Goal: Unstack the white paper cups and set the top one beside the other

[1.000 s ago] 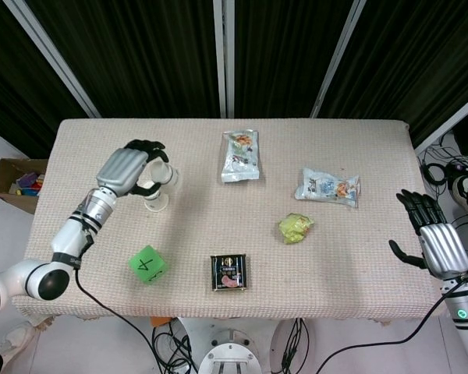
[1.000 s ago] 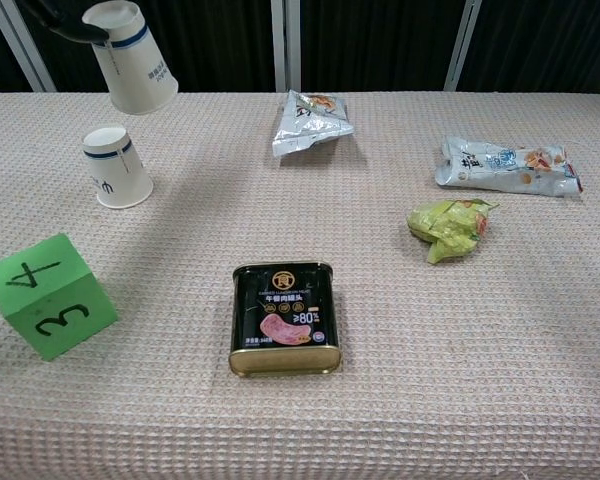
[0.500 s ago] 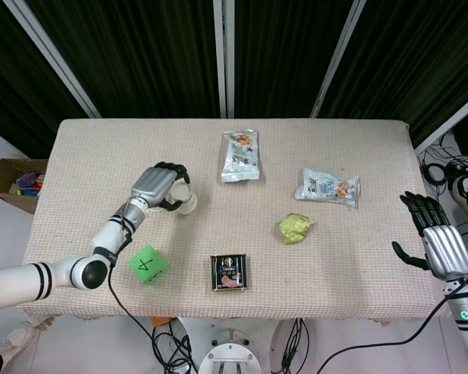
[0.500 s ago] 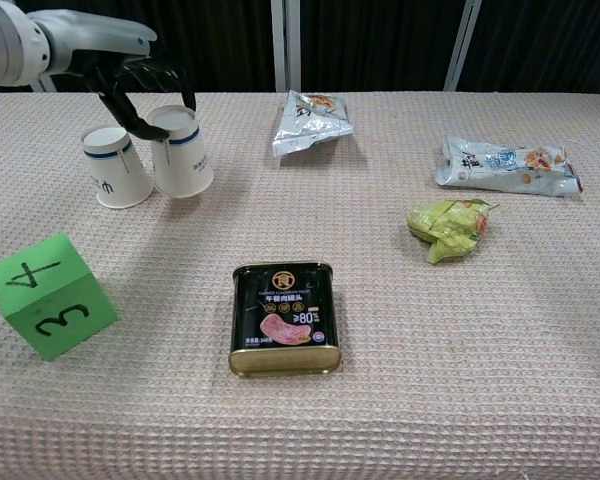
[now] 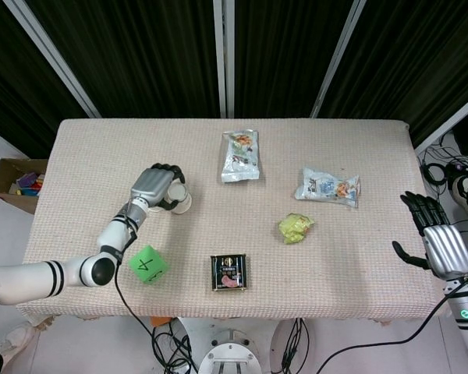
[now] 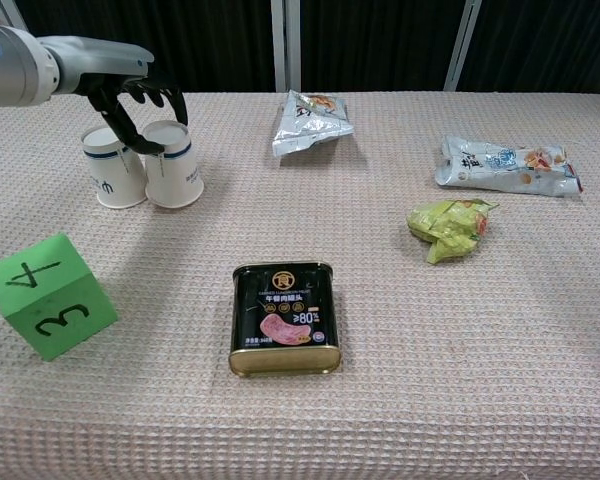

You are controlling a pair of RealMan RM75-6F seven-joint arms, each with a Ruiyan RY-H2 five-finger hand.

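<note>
Two white paper cups with a blue band stand upside down side by side at the table's left. The left cup (image 6: 110,175) stands free. My left hand (image 6: 140,100) reaches down from above and grips the upturned base of the right cup (image 6: 175,170), which rests on the cloth touching its neighbour. In the head view, the left hand (image 5: 154,187) covers most of both; only part of the held cup (image 5: 182,204) shows. Past the table's right edge my right hand (image 5: 441,243) is open with fingers spread, holding nothing.
A green numbered cube (image 6: 48,295) lies in front of the cups. A black luncheon-meat tin (image 6: 285,318) sits at centre front. A snack bag (image 6: 310,120), a long packet (image 6: 505,165) and a crumpled green wrapper (image 6: 448,225) lie further right. A cardboard box (image 5: 15,183) sits on the floor, left.
My left hand brought the lifted cup down from above the table and stood it on the cloth right beside the other cup. The right hand stayed put.
</note>
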